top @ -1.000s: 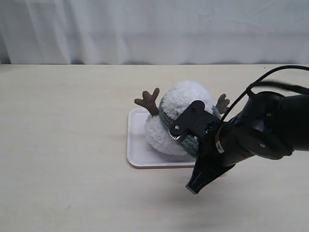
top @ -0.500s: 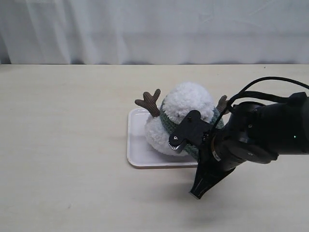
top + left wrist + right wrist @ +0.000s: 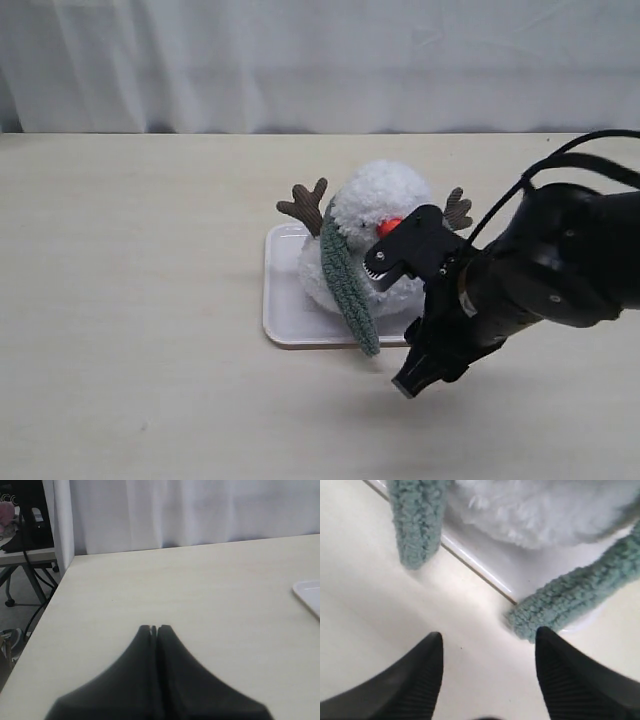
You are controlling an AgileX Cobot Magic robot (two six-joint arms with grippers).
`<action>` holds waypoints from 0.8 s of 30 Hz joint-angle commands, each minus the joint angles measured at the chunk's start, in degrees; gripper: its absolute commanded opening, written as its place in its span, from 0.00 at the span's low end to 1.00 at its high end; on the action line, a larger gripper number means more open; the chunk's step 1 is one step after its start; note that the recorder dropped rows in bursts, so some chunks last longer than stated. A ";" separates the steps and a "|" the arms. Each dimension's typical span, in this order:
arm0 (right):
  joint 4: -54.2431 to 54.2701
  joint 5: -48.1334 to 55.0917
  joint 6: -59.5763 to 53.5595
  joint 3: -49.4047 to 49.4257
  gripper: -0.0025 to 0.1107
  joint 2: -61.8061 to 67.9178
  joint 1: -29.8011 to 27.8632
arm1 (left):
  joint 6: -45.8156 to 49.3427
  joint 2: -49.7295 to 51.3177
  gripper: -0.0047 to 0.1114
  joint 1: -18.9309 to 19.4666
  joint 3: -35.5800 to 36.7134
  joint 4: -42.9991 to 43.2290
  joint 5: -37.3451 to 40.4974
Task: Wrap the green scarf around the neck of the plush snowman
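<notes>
left tool [image 3: 154, 628] shut above the pale desk [image 3: 200, 585]
its two dark fingers meet tip to tip, with only a thin seam between them, over the light wood-grain surface. a rounded corner of a white tray [image 3: 309, 592] lies on the desk, well apart from the tool. a white curtain [image 3: 200, 510] hangs along the desk's far edge. past a side edge stands another table [image 3: 27, 556], with dark cables [image 3: 36, 617] trailing below it.

The pale bench [image 3: 150, 300] carries a white tray [image 3: 282, 312]. Both ends of the green scarf [image 3: 345, 280] reach past the tray's rim onto the bench.
</notes>
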 commanded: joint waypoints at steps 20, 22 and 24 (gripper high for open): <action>10.19 17.42 -2.23 -0.09 0.52 -42.79 0.07 | -0.16 -0.13 0.04 0.08 0.12 -0.07 -0.59; 10.19 17.33 -2.13 -0.09 0.52 -45.83 0.07 | -0.16 -0.13 0.04 0.08 0.12 -0.07 -0.59; 10.46 17.33 -2.13 -0.09 0.52 -50.09 0.07 | -0.16 -0.13 0.04 0.08 0.12 -0.07 -0.59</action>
